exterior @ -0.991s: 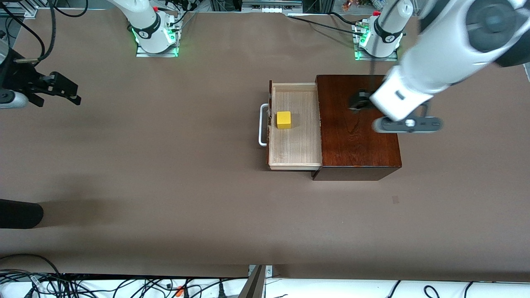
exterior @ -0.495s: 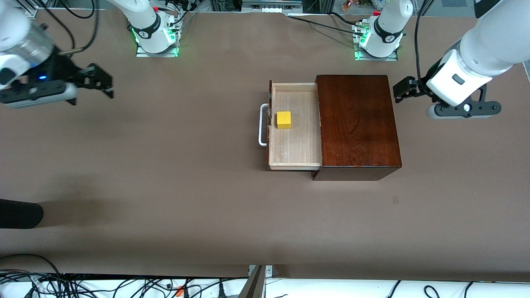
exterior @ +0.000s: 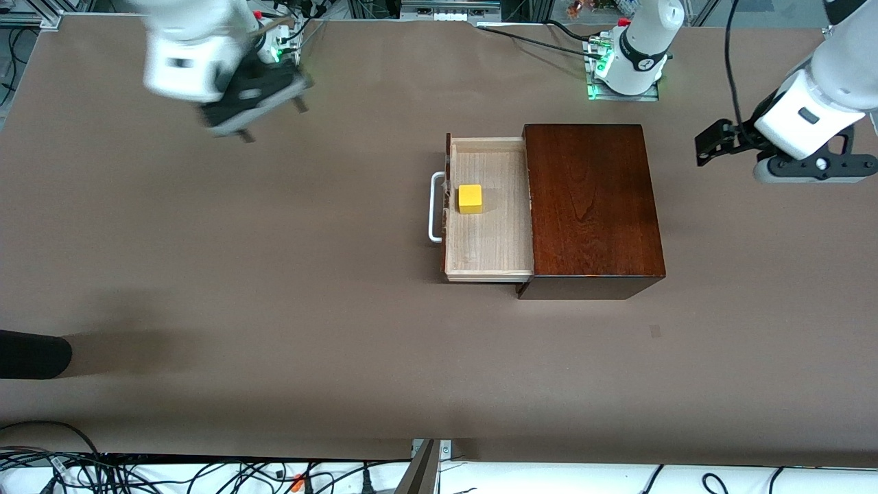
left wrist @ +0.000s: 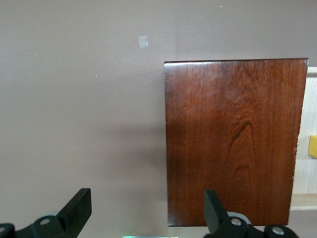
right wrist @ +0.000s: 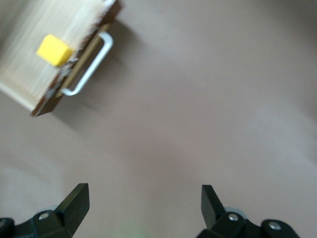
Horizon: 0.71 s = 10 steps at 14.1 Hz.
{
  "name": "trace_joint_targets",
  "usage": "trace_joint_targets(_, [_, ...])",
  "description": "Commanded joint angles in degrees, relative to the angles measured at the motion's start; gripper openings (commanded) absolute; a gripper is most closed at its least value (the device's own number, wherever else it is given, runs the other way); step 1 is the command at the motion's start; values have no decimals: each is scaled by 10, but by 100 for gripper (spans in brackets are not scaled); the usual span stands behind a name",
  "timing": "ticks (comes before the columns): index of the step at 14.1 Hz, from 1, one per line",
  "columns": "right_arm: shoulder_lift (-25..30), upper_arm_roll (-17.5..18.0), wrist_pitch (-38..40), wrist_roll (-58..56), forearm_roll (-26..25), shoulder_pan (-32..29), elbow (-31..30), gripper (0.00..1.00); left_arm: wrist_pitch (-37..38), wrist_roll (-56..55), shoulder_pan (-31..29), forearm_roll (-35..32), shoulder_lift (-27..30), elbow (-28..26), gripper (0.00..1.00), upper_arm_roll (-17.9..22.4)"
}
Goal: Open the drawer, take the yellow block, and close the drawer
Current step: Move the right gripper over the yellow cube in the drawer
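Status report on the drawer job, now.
Left tool open, over bare table beside the box. Right tool open, over table near its base. Drawer pulled out, yellow block inside by the handle. Nothing obstructing.

The pale wooden drawer (exterior: 488, 226) with its white metal handle stands pulled out of the glossy mahogany box (exterior: 590, 206), and the small yellow cube (exterior: 470, 198) sits inside, close to the handle end. Right gripper (exterior: 271, 118) hangs over bare brown desk (exterior: 274, 288) near its base, left gripper (exterior: 710, 144) over the desk beside the box.
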<state>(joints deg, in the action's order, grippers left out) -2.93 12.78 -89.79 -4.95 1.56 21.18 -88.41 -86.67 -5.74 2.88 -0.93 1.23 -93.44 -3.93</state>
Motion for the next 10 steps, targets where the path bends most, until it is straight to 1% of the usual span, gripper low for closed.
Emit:
trace_joint_targets(1, [-54,10,-45,-41,-1,53,23,100,-11,24,10,15,19,-6,100,13])
trace_joint_targets(3, [-105,10,-99,-84,-5,98,43,100,-11,20,10,15,16,4,100,12])
trace_joint_targets(6, [-181,9,-160,-140,-13,143,68,100,-10,18,7,15,14,6,100,12])
trace_joint_targets(9, [-236,9,-219,-148,-66,176,81,100,-10,20,5,15,9,7,100,12])
trace_joint_targets(10, [-255,10,-242,-167,-82,183,87,100,-10,20,4,14,9,9,100,12])
